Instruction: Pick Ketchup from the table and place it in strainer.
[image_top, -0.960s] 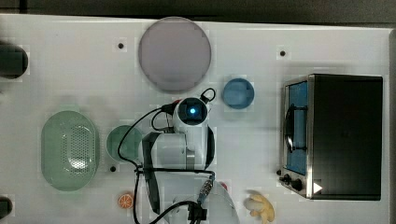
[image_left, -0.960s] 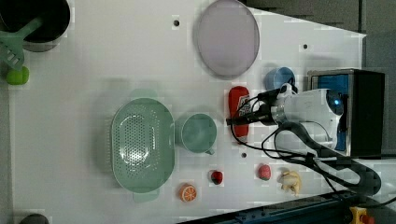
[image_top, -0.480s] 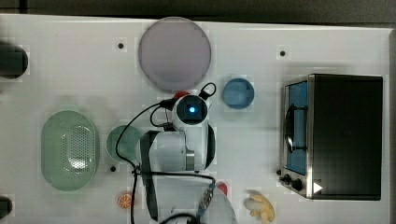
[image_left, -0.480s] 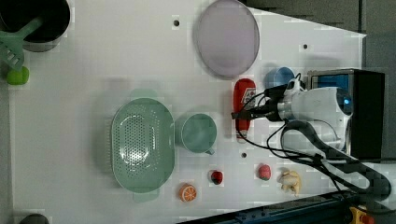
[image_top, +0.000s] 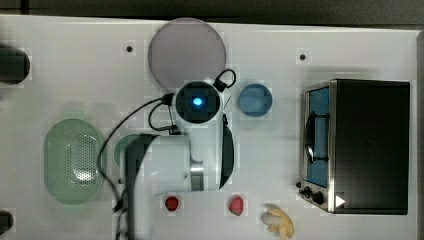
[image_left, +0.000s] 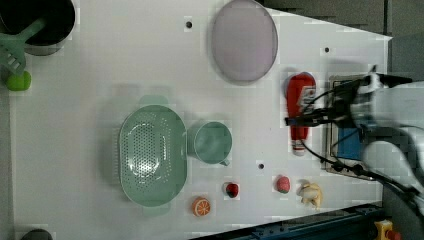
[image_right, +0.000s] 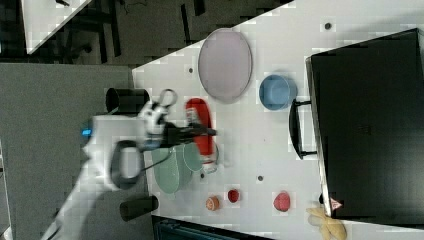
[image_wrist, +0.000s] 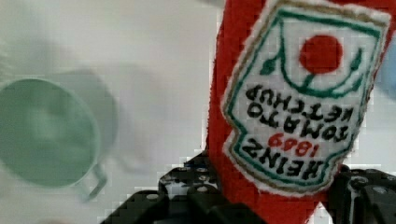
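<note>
The Ketchup (image_left: 300, 102), a slim red bottle with a white label, hangs level above the table with my gripper (image_left: 301, 119) shut across its middle. In the wrist view the label (image_wrist: 299, 98) sits between the two black fingers (image_wrist: 187, 186). In the right view the gripper (image_right: 205, 132) holds the bottle (image_right: 199, 115) over the table beside the green cup. In the top view the arm (image_top: 197, 102) covers the bottle. The mint-green strainer (image_left: 152, 155) (image_top: 72, 160) lies with nothing in it at the left view's left, beyond the green cup (image_left: 212, 142) (image_wrist: 44, 140).
A grey plate (image_top: 187, 52), a blue bowl (image_top: 255, 100) and a black oven (image_top: 357, 145) stand around the arm. Small red fruits (image_left: 231, 190) (image_left: 283, 184), an orange slice (image_left: 201, 206) and a yellow piece (image_left: 310, 192) line the front edge. A dark pot (image_left: 37, 22) sits at the left view's top left.
The gripper has risen with the Ketchup in it. Bottle and wrist have shifted toward the left view's right, and the wrist looks larger in the top view.
</note>
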